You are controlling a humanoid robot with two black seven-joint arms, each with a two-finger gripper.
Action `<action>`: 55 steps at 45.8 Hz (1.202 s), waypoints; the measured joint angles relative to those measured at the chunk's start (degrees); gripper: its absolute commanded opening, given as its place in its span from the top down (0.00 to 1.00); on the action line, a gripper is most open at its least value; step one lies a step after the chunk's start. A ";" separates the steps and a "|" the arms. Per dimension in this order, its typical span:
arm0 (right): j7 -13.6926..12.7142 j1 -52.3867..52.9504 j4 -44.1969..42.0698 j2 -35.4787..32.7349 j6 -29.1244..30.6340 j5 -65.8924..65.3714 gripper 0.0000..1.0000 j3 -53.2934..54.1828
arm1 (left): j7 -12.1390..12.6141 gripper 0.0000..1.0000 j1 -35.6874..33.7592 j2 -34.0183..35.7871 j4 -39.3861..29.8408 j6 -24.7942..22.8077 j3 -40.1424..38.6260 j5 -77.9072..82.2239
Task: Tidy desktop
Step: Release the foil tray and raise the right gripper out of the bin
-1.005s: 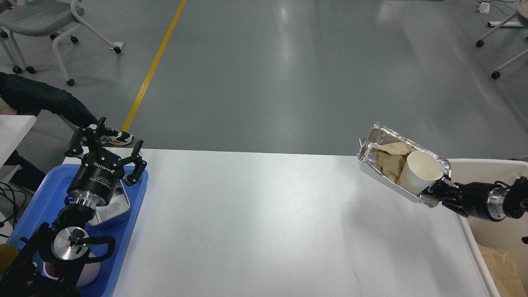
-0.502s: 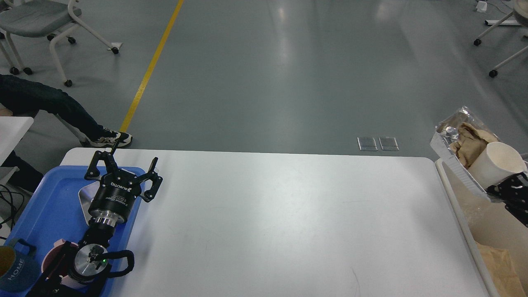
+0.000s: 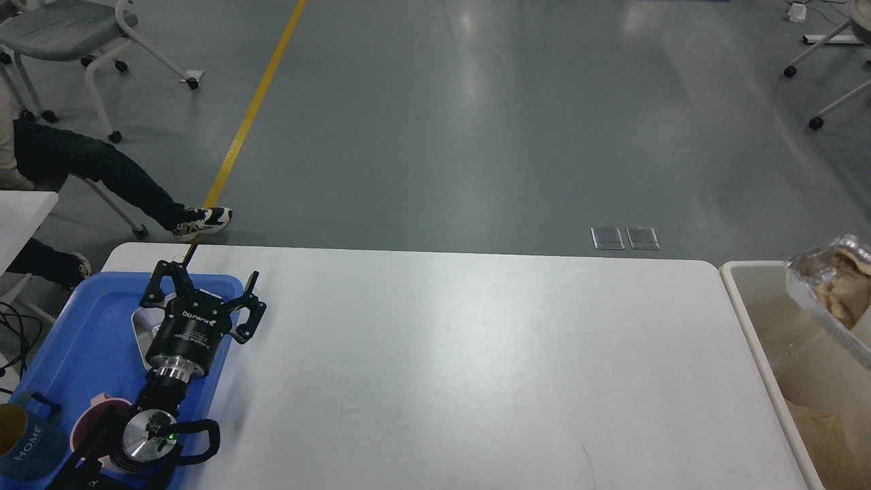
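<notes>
At nine o'clock our left claw (image 3: 204, 299) hangs spread apart over one blue tray (image 3: 88, 340) holding two mugs (image 3: 24, 442). One white table (image 3: 463, 367) fills the centre. At three o'clock, one foil tray (image 3: 827, 289) hangs over one bin (image 3: 748, 320); our right claw is out of view.

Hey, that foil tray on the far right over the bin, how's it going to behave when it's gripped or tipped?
The foil tray looks thin and crinkled, so it would probably dent or flex under a firm grip. It seems light for its size. It sits tilted above the bin, so the crumpled brown paper inside may slide out easily.
</notes>
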 measured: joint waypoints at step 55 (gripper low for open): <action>2.14 11.60 -3.31 32.31 -5.55 5.17 0.00 52.07 | 0.25 0.04 0.14 -0.05 -1.13 8.37 0.94 0.01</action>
